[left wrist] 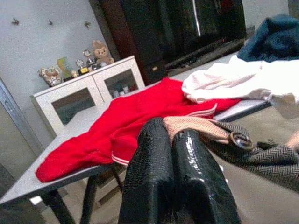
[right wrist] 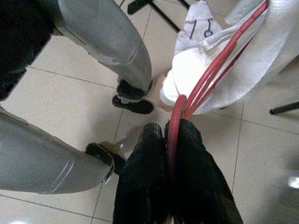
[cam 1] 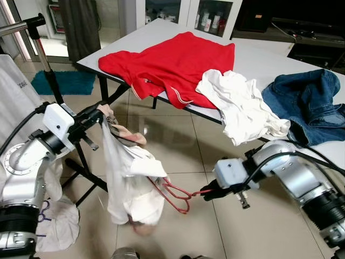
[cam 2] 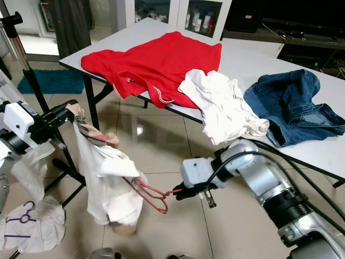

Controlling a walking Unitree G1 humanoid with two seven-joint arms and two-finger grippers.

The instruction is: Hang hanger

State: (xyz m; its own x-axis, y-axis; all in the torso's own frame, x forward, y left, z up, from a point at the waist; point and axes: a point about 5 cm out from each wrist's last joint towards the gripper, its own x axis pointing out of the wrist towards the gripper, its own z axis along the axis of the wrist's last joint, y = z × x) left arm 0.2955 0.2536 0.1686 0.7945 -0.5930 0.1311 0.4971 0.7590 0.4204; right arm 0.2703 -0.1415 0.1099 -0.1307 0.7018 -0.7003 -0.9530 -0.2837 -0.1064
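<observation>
Both pinched tight: left gripper (cam 1: 101, 111) on white garment (cam 1: 132, 183), right gripper (cam 1: 207, 192) on red hanger (cam 1: 178, 195); best kept level while approaching rack (cam 1: 46, 70).

Silver jointed arms, white wrist blocks, black cables, textured black fingers (right wrist: 140, 186)

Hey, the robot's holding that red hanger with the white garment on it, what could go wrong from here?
1. The right gripper pinches only the thin wire of the red hanger, so it might twist or slip.
2. The left gripper holds the white garment by a bunched edge; pulling the arms apart may drag it off the hanger.
3. The garment hangs low near the floor and the rack's legs, so it may snag.
</observation>
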